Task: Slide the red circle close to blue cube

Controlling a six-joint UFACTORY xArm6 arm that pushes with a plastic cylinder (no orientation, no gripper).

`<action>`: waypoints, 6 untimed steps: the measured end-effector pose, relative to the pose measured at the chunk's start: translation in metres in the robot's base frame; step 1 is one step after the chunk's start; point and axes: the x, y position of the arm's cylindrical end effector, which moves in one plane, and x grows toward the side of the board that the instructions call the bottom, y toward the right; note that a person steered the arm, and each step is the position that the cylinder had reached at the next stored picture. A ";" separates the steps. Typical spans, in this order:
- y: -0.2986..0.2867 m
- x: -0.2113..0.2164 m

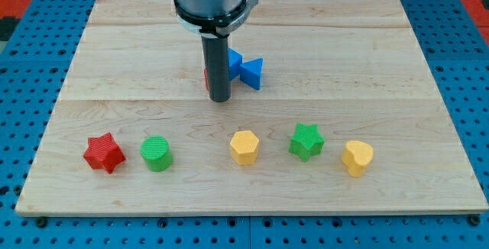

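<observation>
Camera view, red circle mostly hidden behind my tip, blue cube adj.

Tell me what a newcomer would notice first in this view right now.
The arm's big metal collar and dark rod dominate the view's top centre, with my tip planted on the board. Just behind the rod, a sliver of the red circle peeks out on its left, while the blue cube is mostly hidden, with the blue triangle to its right. Along the view's bottom runs a row: red star, green circle, yellow hexagon, green star, yellow heart.
</observation>
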 end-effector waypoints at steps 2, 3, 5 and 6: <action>-0.006 0.000; -0.001 -0.001; -0.030 0.011; -0.104 0.011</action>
